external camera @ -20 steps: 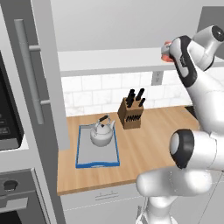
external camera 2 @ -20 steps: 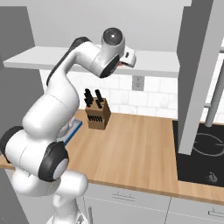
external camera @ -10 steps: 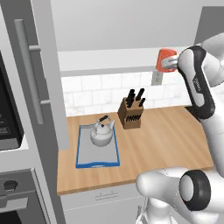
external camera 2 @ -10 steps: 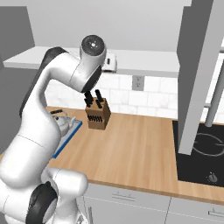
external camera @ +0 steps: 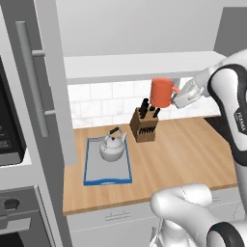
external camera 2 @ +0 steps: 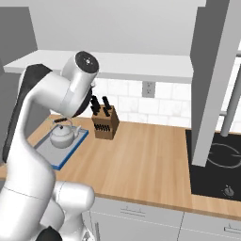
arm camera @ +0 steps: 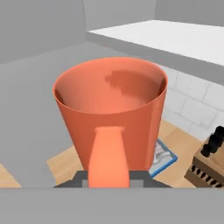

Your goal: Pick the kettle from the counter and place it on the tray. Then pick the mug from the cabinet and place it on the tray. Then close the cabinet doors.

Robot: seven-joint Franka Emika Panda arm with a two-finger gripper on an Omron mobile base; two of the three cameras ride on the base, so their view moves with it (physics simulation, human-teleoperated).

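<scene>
The orange mug (external camera: 161,92) hangs in the air below the cabinet shelf (external camera: 140,65), above the knife block. My gripper (external camera: 177,99) is shut on its side handle from the right. Up close, the mug (arm camera: 111,118) stands upright with its handle (arm camera: 108,157) facing the camera. The silver kettle (external camera: 112,146) stands on the blue-rimmed tray (external camera: 107,181) at the left of the wooden counter (external camera: 188,149). From the right side, the kettle (external camera 2: 62,135) and tray (external camera 2: 52,159) show behind my arm. An open cabinet door (external camera: 34,82) stands at the left, the other door (external camera 2: 212,80) at the right.
A wooden knife block (external camera: 144,126) with black handles sits at the back of the counter, just right of the tray. The black stovetop (external camera 2: 216,169) lies at the far right. An oven column (external camera: 9,144) rises at the far left.
My hand has carried the mug out of the cabinet, leftward and down, to a spot over the knife block. Kettle and tray have not moved.
</scene>
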